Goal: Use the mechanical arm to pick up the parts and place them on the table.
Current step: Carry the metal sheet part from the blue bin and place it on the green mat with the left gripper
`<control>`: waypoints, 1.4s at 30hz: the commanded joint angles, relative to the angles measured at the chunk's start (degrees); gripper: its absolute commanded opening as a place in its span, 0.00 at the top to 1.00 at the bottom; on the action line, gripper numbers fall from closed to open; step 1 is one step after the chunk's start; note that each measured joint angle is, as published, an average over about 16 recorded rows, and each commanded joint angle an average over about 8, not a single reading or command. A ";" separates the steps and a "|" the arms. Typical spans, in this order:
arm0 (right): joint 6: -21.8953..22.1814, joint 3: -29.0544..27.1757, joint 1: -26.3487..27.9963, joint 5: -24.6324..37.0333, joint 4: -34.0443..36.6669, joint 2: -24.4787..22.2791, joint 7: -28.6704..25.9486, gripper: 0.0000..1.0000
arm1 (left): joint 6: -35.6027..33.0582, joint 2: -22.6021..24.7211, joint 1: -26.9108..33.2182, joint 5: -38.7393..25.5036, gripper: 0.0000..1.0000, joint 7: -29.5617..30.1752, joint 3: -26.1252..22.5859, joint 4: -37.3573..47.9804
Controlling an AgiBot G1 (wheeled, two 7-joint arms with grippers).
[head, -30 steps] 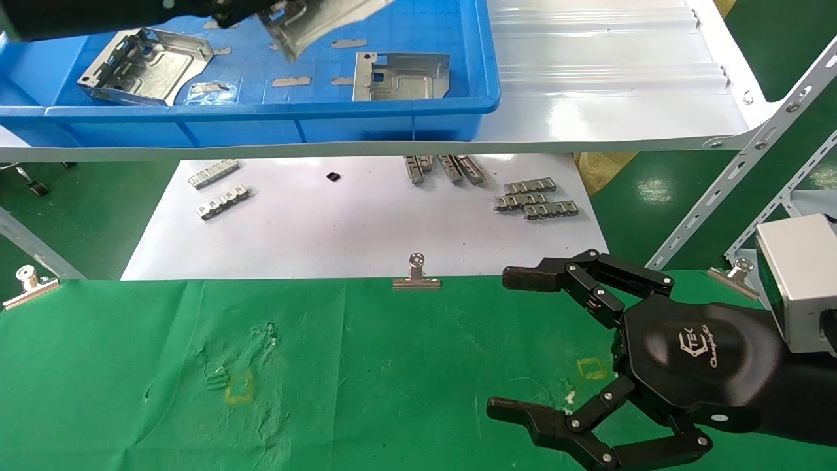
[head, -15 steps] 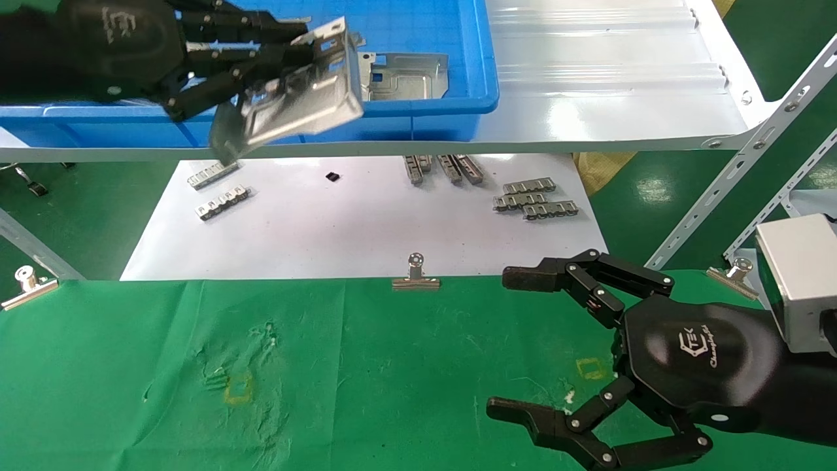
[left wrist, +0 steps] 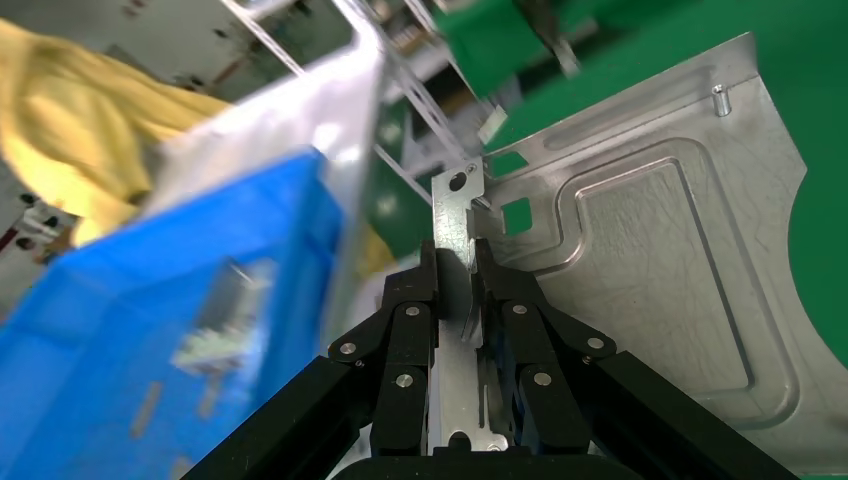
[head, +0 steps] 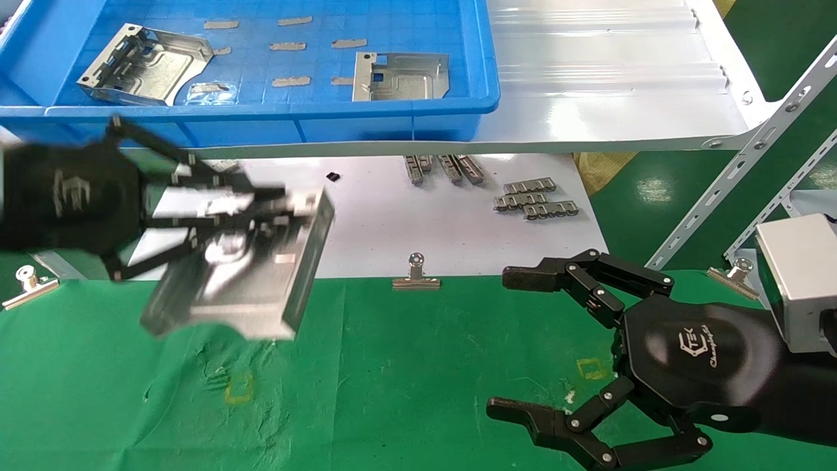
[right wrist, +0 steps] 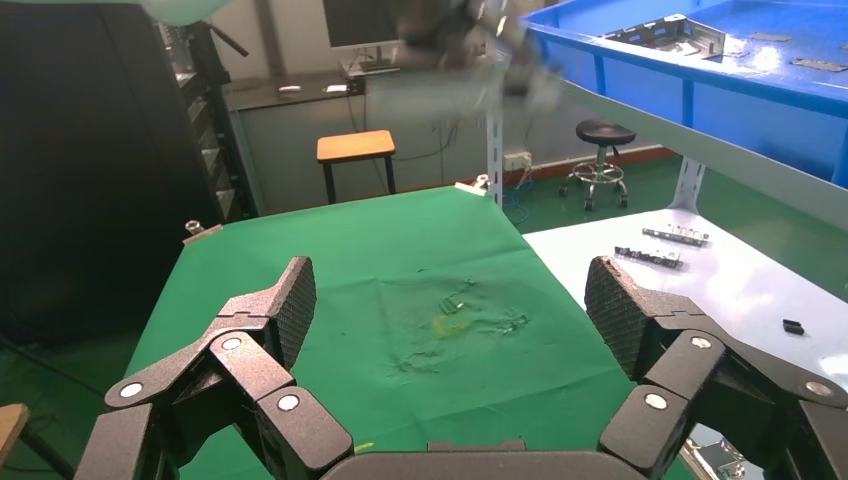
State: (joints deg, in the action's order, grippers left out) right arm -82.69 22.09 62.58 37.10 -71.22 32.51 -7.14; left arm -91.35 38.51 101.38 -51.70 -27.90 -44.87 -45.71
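My left gripper (head: 288, 199) is shut on the folded slotted edge of a silvery stamped part (head: 242, 275) and holds it in the air over the far left of the green cloth table (head: 405, 366). In the left wrist view the fingers (left wrist: 420, 300) pinch the part's edge, and its embossed plate (left wrist: 660, 260) spreads beyond them. Two more parts (head: 144, 65) (head: 400, 76) lie in the blue bin (head: 274, 118) on the white shelf. My right gripper (head: 513, 343) is open and empty, high over the table's right side; it also shows in the right wrist view (right wrist: 450, 310).
A white sheet (head: 366, 222) behind the table holds small slotted metal strips (head: 533, 198) (head: 219, 190). Binder clips (head: 416, 275) (head: 27, 284) (head: 735, 273) grip the cloth's far edge. Yellow square outlines (head: 239, 387) (head: 593, 368) mark the cloth. Shelf struts (head: 752, 157) rise at the right.
My left gripper has carried the part out of the blue bin, down past the shelf's front edge, to above the table's far left. The right gripper has not moved.
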 commanded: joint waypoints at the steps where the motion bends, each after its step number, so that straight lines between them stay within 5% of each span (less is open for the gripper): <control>1: 0.00 0.00 0.00 0.00 0.00 0.00 0.00 0.00 | 0.03 -1.49 -1.06 -0.02 1.00 -2.58 -2.28 -1.95; 9: 0.00 0.00 0.00 0.00 0.00 0.00 0.00 0.00 | 6.75 -2.23 -7.44 -6.84 1.00 -16.75 -8.40 -3.08; 24: 0.00 0.00 0.00 0.00 0.00 0.00 0.00 0.00 | 26.35 -5.56 -24.60 -3.40 0.99 -28.84 -5.96 -6.13; 27: 0.00 0.00 0.00 0.00 0.00 0.00 0.00 0.00 | 28.19 -5.84 -26.83 -1.35 0.84 -28.79 -5.27 -6.67; 32: 0.00 0.00 0.00 0.00 0.00 0.00 0.00 0.00 | 29.79 -6.23 -28.93 0.31 0.24 -28.22 -4.87 -7.73; 35: 0.00 0.00 0.00 0.00 0.00 0.00 0.00 0.00 | 30.55 -6.29 -29.56 0.53 0.01 -28.29 -4.80 -8.14; 42: 0.00 0.01 0.00 0.00 0.00 0.00 0.00 0.00 | 31.99 -6.12 -30.45 0.51 0.00 -28.12 -4.89 -8.55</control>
State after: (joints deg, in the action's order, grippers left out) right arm -82.68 22.10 62.58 37.10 -71.22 32.51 -7.13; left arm -59.86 32.25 71.32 -51.19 -55.52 -49.80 -54.46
